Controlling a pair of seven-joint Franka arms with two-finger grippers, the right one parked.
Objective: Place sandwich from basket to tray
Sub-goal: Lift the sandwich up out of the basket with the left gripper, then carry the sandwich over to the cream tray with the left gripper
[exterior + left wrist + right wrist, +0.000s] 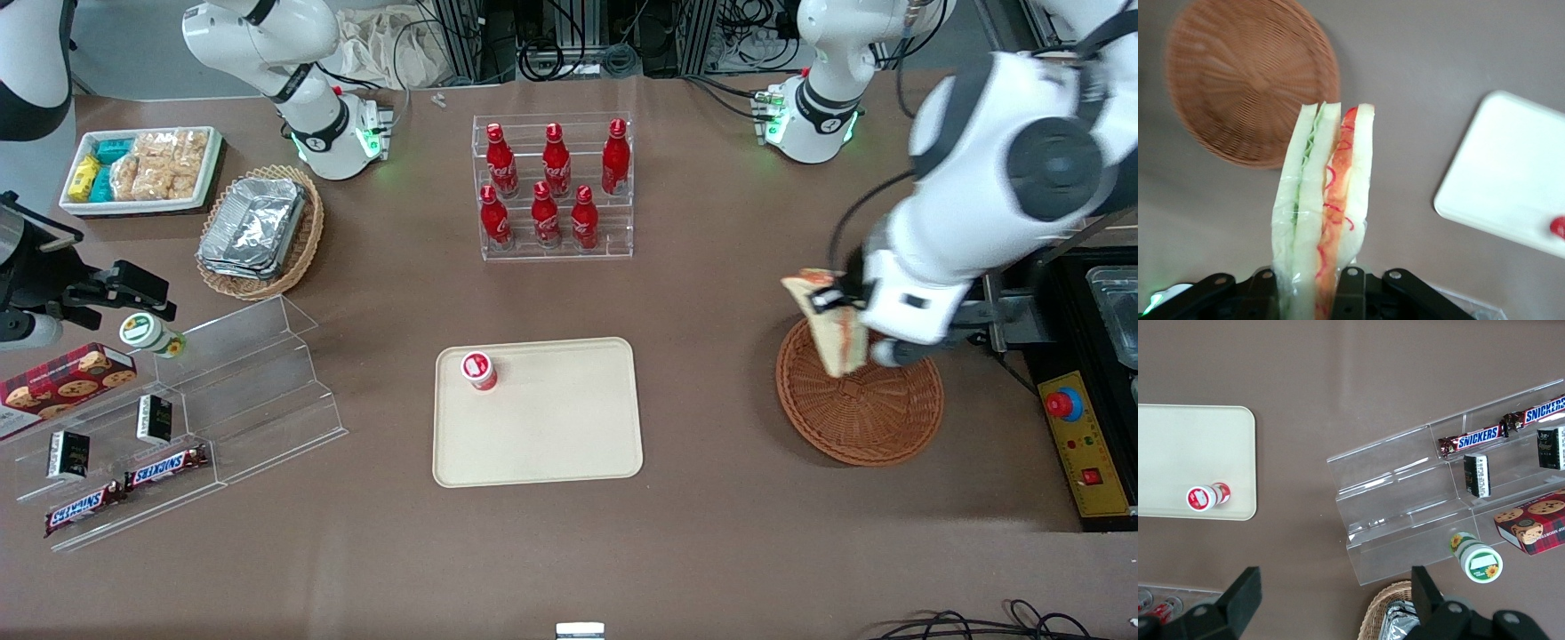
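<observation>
Holding the sandwich (831, 322) clamped and lifted above the basket (860, 404), the gripper (845, 307) shows pickup done in the front view; the tray (551, 427) awaits. Wrist view: fingers (1350, 293) pinch the sandwich (1328, 207), basket (1238, 73) empty, tray (1511, 180) well apart.

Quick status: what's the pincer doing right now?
Left arm's pincer: shut on the sandwich, held lifted above the basket, not yet over the tray.
</observation>
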